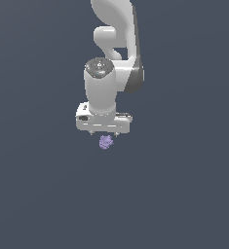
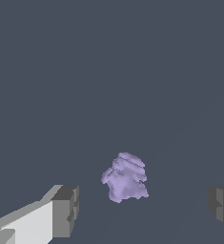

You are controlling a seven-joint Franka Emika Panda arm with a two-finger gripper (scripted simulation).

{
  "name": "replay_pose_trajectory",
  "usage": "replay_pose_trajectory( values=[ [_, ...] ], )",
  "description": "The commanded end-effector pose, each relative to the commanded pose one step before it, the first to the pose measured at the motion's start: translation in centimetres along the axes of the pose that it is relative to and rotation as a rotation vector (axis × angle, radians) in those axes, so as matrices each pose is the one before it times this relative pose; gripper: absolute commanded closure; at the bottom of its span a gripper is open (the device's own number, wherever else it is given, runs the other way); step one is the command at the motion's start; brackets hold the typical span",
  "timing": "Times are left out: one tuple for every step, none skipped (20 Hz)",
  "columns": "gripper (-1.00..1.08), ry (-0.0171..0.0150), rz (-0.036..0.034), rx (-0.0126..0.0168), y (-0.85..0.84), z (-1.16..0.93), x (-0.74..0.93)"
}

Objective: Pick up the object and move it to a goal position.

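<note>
The object (image 1: 105,142) is a tiny pale purple lumpy blob on the dark grey surface, just below the white hand of the arm in the exterior view. My gripper (image 1: 104,132) hangs over it, far larger than the blob. In the wrist view the object (image 2: 125,177) lies between the two grey fingertips (image 2: 66,211), nearer to one of them and touching neither. The gripper (image 2: 144,207) is open, with a wide gap and nothing held.
Only the white arm (image 1: 113,58) rises behind the gripper in the exterior view. A uniform dark grey surface (image 1: 38,185) fills the rest of both views.
</note>
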State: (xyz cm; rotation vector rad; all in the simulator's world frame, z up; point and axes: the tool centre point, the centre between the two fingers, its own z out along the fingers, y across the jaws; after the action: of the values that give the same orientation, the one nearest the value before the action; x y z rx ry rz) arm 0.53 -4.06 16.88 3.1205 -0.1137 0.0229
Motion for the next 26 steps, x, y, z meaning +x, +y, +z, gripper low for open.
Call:
replay_pose_trajectory(
  values=[
    [-0.92,0.00000,0.00000,0.00000,0.001,0.000,0.000],
    [-0.92,0.00000,0.00000,0.00000,0.021,-0.026,0.005],
    [-0.92,0.00000,0.00000,0.00000,0.061,-0.077,0.015],
    [-0.92,-0.00064,0.00026,0.00001,0.116,-0.088,0.035],
    [-0.92,-0.00062,0.00029,0.00001,0.156,-0.140,0.044],
    [-0.92,-0.00105,0.00057,0.00001,0.209,-0.163,0.059],
    [-0.92,-0.00080,0.00056,-0.00001,0.203,-0.180,0.054],
    [-0.92,-0.00051,0.00046,-0.00001,0.153,-0.147,0.040],
    [-0.92,-0.00045,0.00052,-0.00001,0.113,-0.098,0.029],
    [-0.92,0.00000,0.00000,0.00000,0.039,-0.074,0.013],
    [-0.92,-0.00028,0.00063,-0.00001,0.041,-0.003,0.008],
    [-0.92,0.00000,0.00000,0.00000,-0.021,0.032,-0.005],
    [-0.92,0.00024,-0.00095,0.00000,-0.042,0.029,-0.013],
    [-0.92,-0.00002,-0.00183,-0.00002,-0.008,0.021,-0.008],
    [-0.92,-0.00007,-0.00301,-0.00004,0.008,0.025,-0.012],
    [-0.92,-0.00011,-0.00442,-0.00006,0.007,0.037,-0.017],
    [-0.92,-0.00013,-0.00590,-0.00008,0.002,0.052,-0.024],
    [-0.92,-0.00014,-0.00724,-0.00009,0.002,0.067,-0.030],
    [-0.92,-0.00016,-0.00868,-0.00010,-0.002,0.082,-0.037],
    [-0.92,-0.00018,-0.01010,-0.00011,-0.005,0.096,-0.043],
    [-0.92,-0.00020,-0.01141,-0.00012,-0.005,0.110,-0.049],
    [-0.92,-0.00023,-0.01271,-0.00012,-0.008,0.121,-0.054],
    [-0.92,-0.00025,-0.01401,-0.00012,-0.008,0.133,-0.060],
    [-0.92,-0.00028,-0.01541,-0.00012,-0.009,0.145,-0.066],
    [-0.92,-0.00030,-0.01676,-0.00011,-0.011,0.156,-0.072],
    [-0.92,-0.00032,-0.01814,-0.00010,-0.014,0.169,-0.078]
  ],
)
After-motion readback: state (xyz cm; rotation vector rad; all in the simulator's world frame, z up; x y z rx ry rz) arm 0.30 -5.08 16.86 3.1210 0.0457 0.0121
